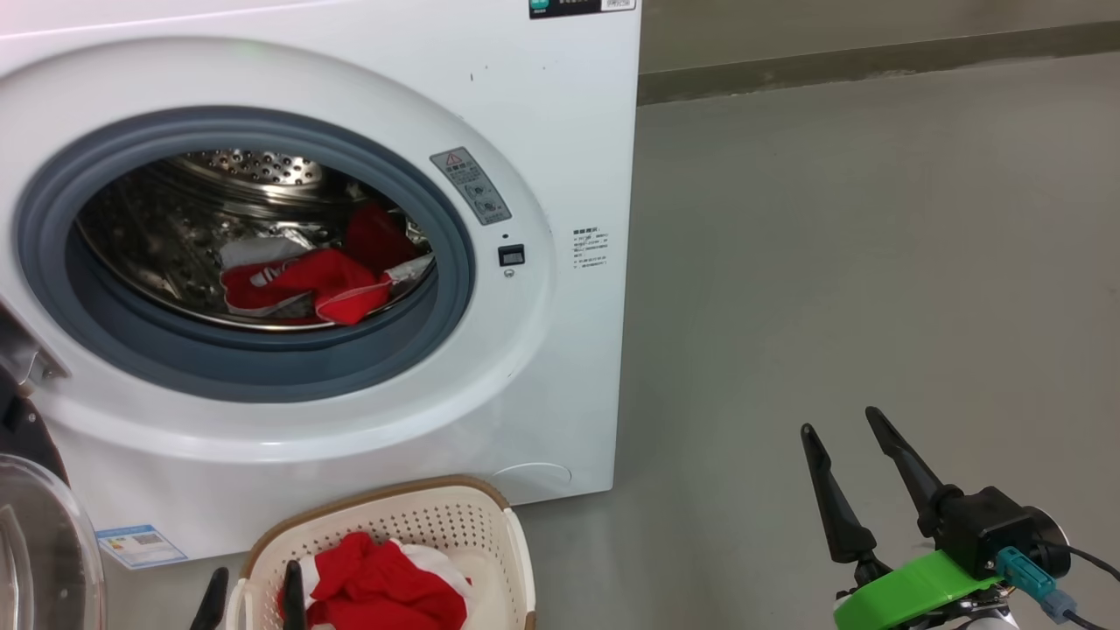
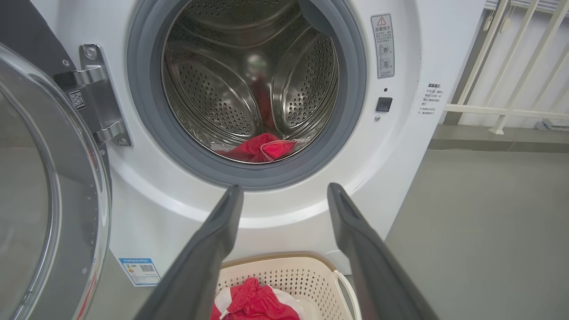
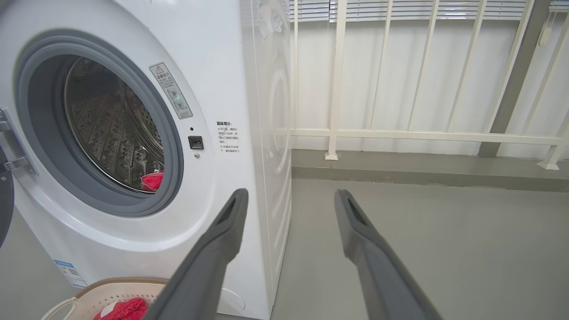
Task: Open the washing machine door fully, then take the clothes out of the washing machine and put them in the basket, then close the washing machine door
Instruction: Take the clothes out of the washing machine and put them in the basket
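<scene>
Clothes (image 1: 306, 284) lie in the washing machine (image 1: 560, 131); left pincer (image 2: 284, 189) and right pincer (image 3: 291, 193) spread wide, empty.

On the washing machine (image 1: 560, 131) front, a grey warning sticker (image 2: 382, 46) with a red triangle sign sits at 2 o'clock of the drum opening. A small block of Chinese print (image 2: 429, 98) sits at 3 o'clock, and both are too small to read. A blue label (image 2: 140, 271) with a QR code sits at 7 o'clock, and a QR sticker (image 2: 77, 100) by the hinge (image 2: 95, 95) at 9 o'clock.
</scene>
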